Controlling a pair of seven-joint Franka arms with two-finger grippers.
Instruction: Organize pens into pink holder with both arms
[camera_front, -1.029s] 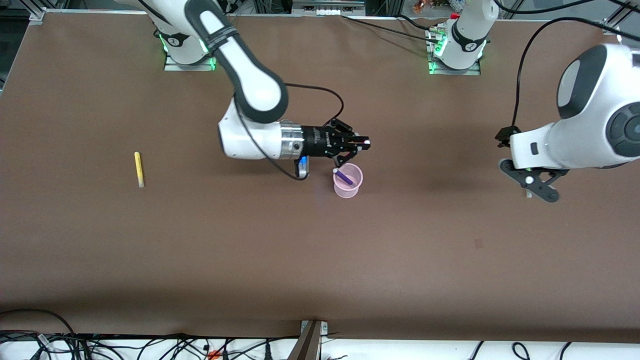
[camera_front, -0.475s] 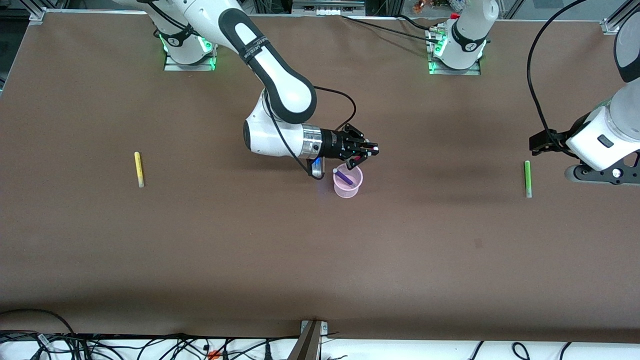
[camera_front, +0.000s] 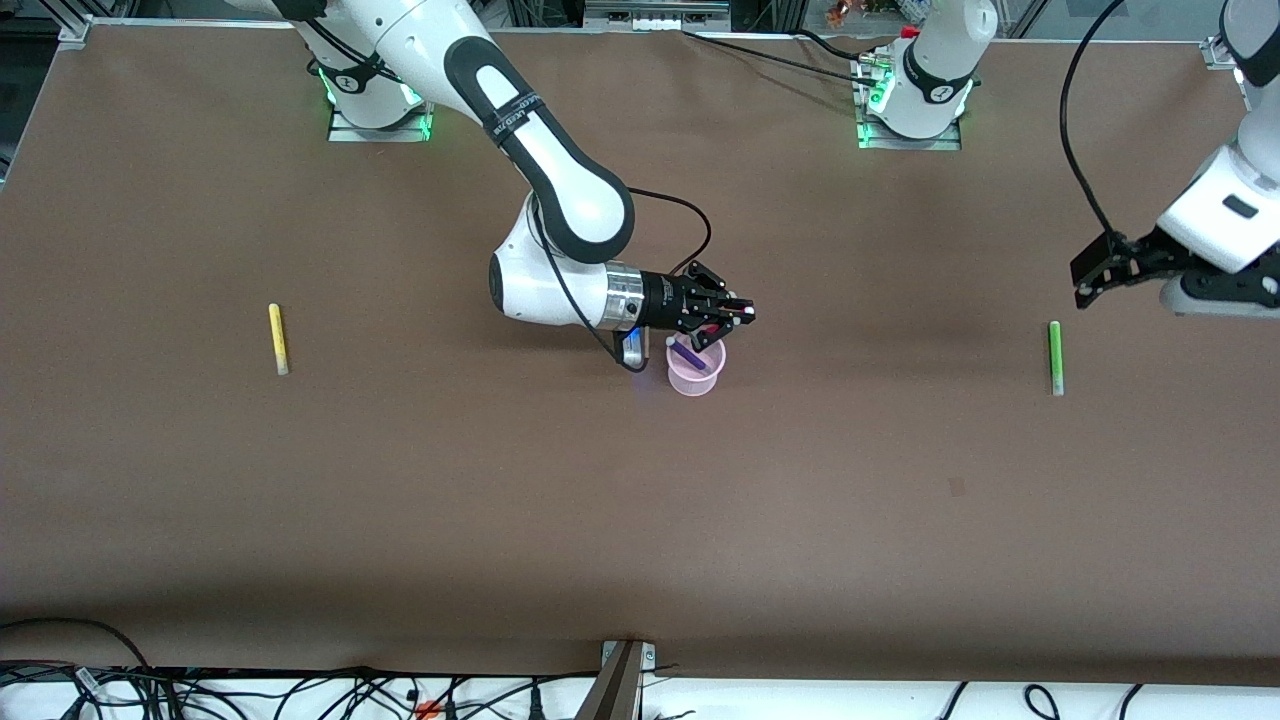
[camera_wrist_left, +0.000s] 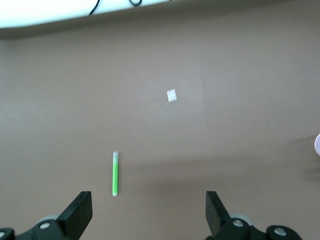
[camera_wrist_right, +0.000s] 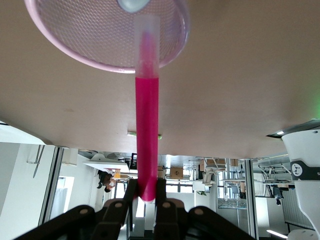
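Since the earlier frames the right gripper (camera_front: 738, 316) has come lower over the pink holder (camera_front: 695, 372), and the left gripper (camera_front: 1100, 272) has risen clear of the green pen (camera_front: 1054, 357).

Front view: holder at mid-table, purple pen (camera_front: 686, 353) leaning inside it; yellow pen (camera_front: 277, 338) lies toward the right arm's end, green pen toward the left arm's end.

Left wrist view: fingers (camera_wrist_left: 80, 212) spread wide, nothing between them, over the green pen (camera_wrist_left: 115, 173).

Right wrist view: fingers clamp the magenta pen (camera_wrist_right: 147, 125), its pale tip at the holder (camera_wrist_right: 170, 55) mouth; the front view barely shows this pen.

Risk: released off-centre, the pen may strike the rim or the purple pen and tip the light cup.
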